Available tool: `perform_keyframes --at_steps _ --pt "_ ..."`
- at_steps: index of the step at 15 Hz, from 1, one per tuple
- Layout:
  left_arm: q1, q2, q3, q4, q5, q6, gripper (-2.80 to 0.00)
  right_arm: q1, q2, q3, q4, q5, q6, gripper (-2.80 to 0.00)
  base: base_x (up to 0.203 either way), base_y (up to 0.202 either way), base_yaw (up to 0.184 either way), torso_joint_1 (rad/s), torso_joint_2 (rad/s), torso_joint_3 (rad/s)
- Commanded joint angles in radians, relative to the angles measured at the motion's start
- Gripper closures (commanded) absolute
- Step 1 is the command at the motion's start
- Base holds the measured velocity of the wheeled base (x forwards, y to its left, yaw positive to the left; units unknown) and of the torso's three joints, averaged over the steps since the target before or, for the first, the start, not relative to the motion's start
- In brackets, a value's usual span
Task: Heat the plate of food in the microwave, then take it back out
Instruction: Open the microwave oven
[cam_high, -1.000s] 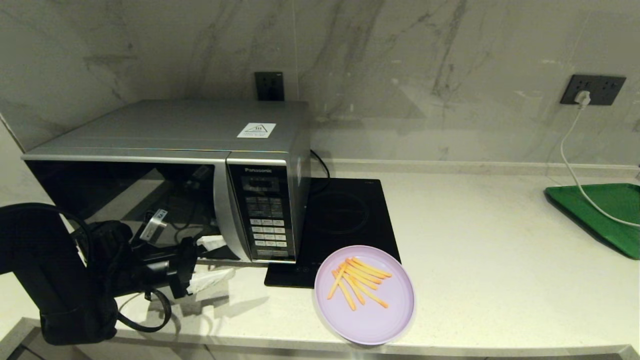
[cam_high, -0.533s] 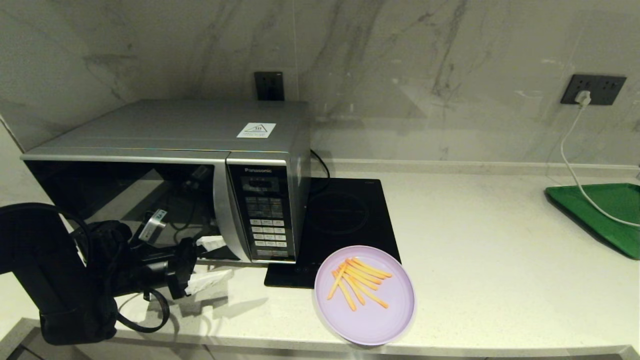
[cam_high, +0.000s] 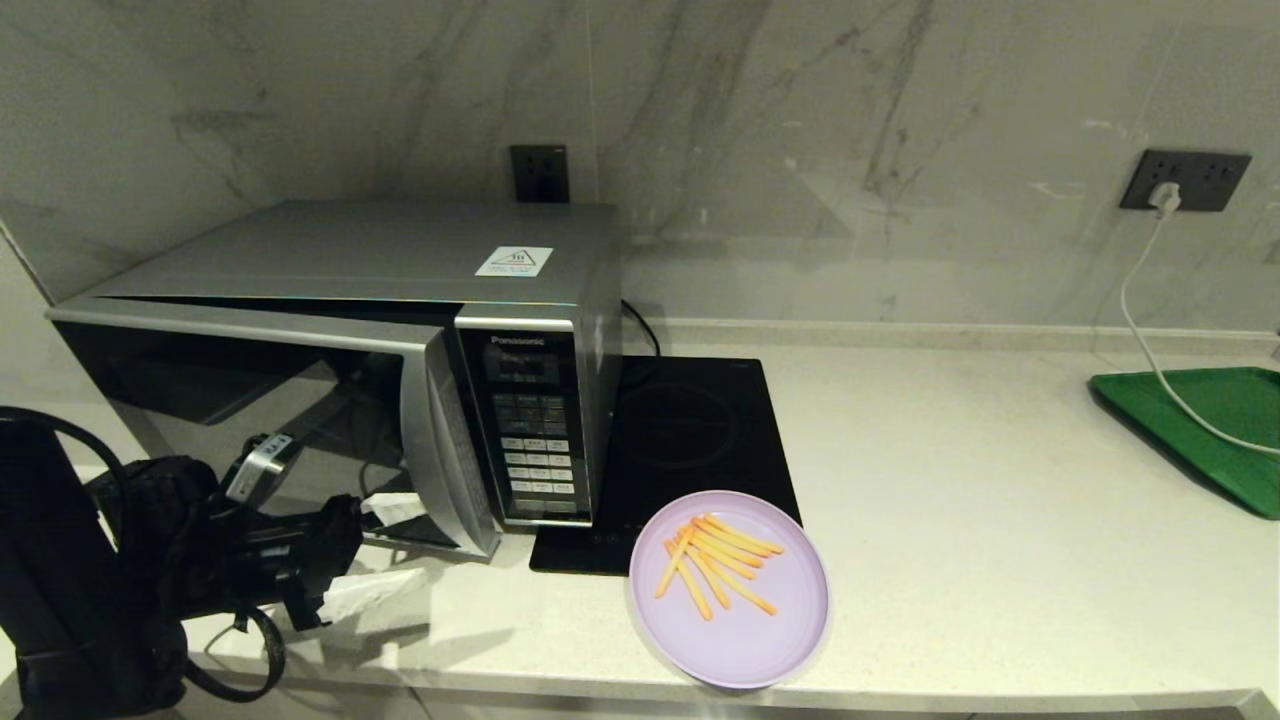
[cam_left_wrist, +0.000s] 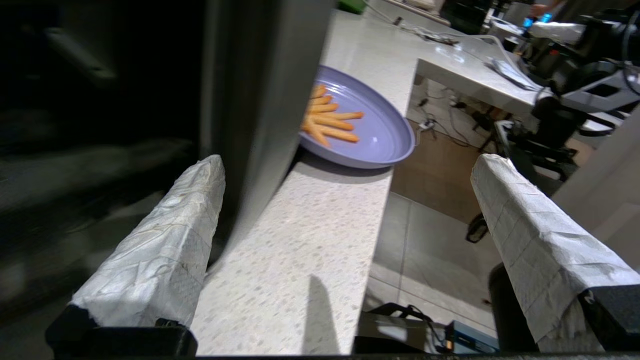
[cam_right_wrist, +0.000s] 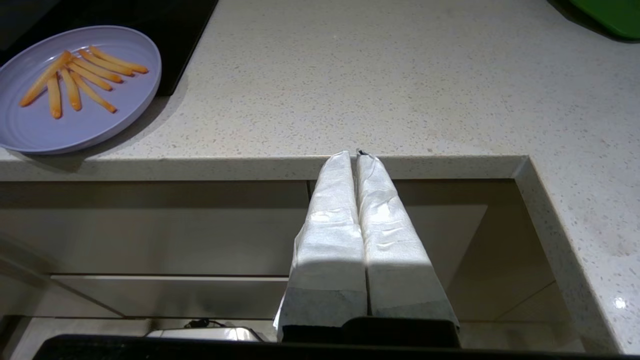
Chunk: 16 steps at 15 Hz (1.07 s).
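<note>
Left gripper (cam_high: 378, 550) spread wide at the ajar door edge of the microwave (cam_high: 400, 300), grasping nothing; plate of food (cam_high: 729, 587) on counter (cam_high: 980, 540) front; right gripper (cam_right_wrist: 356, 156) clenched, parked in front of the counter.

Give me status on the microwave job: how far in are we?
Early. In hand: the left gripper, jaws open, one finger hooked behind the edge of the dark glass door of the silver-grey Panasonic microwave, which stands ajar. Left: the pale lilac plate of fries sits on the counter, not yet loaded, heated or retrieved. Right gripper idles in front of the counter edge.
</note>
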Motion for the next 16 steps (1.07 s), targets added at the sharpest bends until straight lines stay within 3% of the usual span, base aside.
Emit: perform_keyframes --at_steps 1,4,7,10,12,14,15,16 --pt "0.012 0.007 0.008 -0.010 0.004 0.009 -2.80 0.000 0.000 0.000 0.001 0.000 0.000 0.00 0.000 0.000 0.000 0.000 0.00 0.000" --pt "0.057 0.036 0.022 -0.010 0.072 0.031 -2.80 0.000 0.000 0.000 0.001 0.000 0.000 0.00 0.000 0.000 0.000 0.000 0.00 0.000" --pt "0.182 0.043 0.044 -0.010 0.110 0.092 -2.80 0.000 0.000 0.000 0.001 0.000 0.000 0.00 0.000 0.000 0.000 0.000 0.00 0.000" --pt "0.296 -0.130 0.134 -0.010 0.109 0.129 -2.80 0.000 0.000 0.000 0.001 0.000 0.000 0.00 0.000 0.000 0.000 0.000 0.00 0.000" --pt "0.351 -0.299 0.182 -0.010 0.109 0.074 -2.80 0.000 0.000 0.000 0.001 0.000 0.000 0.00 0.000 0.000 0.000 0.000 0.00 0.000" --pt "0.376 -0.488 0.194 -0.010 0.132 -0.060 -2.80 0.000 0.001 0.001 0.001 0.000 0.000 0.00 0.000 0.000 0.000 0.000 0.00 0.000" --pt "0.368 -0.563 0.183 -0.010 0.175 -0.123 -2.80 0.000 0.000 0.000 0.001 0.000 0.000 0.00 0.000 0.000 0.000 0.000 0.00 0.000" --pt "0.335 -0.625 0.160 -0.009 0.273 -0.172 -2.80 0.000 0.000 0.000 0.001 0.000 0.000 0.00 0.000 0.000 0.000 0.000 0.00 0.000"
